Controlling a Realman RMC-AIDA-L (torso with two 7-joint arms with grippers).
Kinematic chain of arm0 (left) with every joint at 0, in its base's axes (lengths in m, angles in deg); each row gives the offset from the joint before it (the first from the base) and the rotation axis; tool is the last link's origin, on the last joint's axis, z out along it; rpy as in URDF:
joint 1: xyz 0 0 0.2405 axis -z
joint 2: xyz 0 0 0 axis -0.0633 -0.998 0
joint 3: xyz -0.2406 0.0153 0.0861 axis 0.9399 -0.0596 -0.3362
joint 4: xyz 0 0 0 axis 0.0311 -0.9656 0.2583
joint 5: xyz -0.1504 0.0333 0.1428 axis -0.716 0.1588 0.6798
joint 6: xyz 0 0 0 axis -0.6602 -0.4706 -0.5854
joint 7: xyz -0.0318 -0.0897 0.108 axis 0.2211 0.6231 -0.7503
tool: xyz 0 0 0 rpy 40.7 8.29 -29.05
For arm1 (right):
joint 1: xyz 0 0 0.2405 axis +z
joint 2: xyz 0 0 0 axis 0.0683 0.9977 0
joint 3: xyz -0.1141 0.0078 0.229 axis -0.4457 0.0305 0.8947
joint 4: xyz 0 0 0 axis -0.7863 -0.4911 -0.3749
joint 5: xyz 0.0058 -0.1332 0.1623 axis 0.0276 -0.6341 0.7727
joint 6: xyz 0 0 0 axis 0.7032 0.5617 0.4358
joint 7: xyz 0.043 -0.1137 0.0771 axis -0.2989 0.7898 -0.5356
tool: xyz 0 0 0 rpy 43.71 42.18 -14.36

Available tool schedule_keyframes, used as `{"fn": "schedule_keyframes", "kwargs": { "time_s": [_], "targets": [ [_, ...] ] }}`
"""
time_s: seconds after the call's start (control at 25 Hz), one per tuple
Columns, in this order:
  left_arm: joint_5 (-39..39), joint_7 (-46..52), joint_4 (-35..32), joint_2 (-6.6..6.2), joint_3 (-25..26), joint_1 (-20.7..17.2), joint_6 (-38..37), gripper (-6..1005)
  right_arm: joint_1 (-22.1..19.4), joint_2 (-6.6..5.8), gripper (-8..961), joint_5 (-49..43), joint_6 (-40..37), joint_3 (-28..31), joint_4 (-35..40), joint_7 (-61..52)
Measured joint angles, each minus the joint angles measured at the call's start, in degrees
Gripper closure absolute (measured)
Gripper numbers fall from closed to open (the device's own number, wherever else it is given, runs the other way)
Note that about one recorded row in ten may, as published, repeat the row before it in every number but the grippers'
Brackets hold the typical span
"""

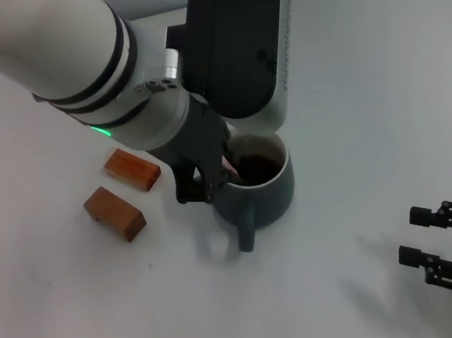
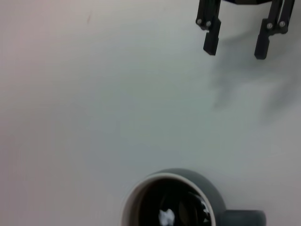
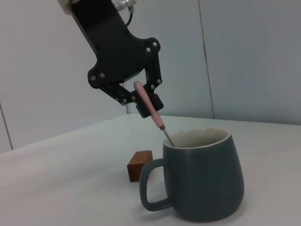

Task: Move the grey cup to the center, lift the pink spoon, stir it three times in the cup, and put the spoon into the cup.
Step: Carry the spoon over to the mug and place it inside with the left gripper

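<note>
The grey cup (image 1: pixel 262 187) stands mid-table with dark liquid inside and its handle toward the front. My left gripper (image 1: pixel 209 180) hangs at the cup's left rim, shut on the pink spoon (image 1: pixel 230 166). In the right wrist view the left gripper (image 3: pixel 141 98) clamps the pink handle of the spoon (image 3: pixel 149 104). The spoon slants down, and its metal neck dips inside the cup (image 3: pixel 203 181), where the bowl is hidden. The left wrist view looks down into the cup (image 2: pixel 212 195). My right gripper (image 1: pixel 429 241) rests open and empty at the front right, also seen as the right gripper (image 2: pixel 237 40).
Two brown wooden blocks (image 1: pixel 132 168) (image 1: pixel 114 213) lie left of the cup; one block (image 3: pixel 140 165) shows behind the cup's handle. The left arm's bulk hangs over the table's back middle.
</note>
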Motion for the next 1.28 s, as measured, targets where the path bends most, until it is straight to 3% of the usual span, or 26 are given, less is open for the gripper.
{"fn": "schedule_keyframes", "kwargs": {
  "time_s": [0.4,0.76,1.0,1.28],
  "targets": [
    [1.7,0.3,1.3,0.0,-1.8,-0.6,6.8,811,-0.4,0.0,366,0.0,-0.2,0.0,0.0,0.0],
    [4.2,2.0,1.2,0.0,-1.4,0.0,1.9,806,-0.5,0.0,366,0.0,-0.5,0.0,0.0,0.0],
    [1.7,2.6,-0.8,0.0,-1.4,-0.2,-0.3,804,-0.5,0.0,366,0.0,-0.6,0.0,0.0,0.0],
    [1.9,2.9,-0.7,0.0,-3.5,-2.0,6.9,800,-0.6,0.0,366,-0.1,-0.7,0.0,0.0,0.0]
  ]
}}
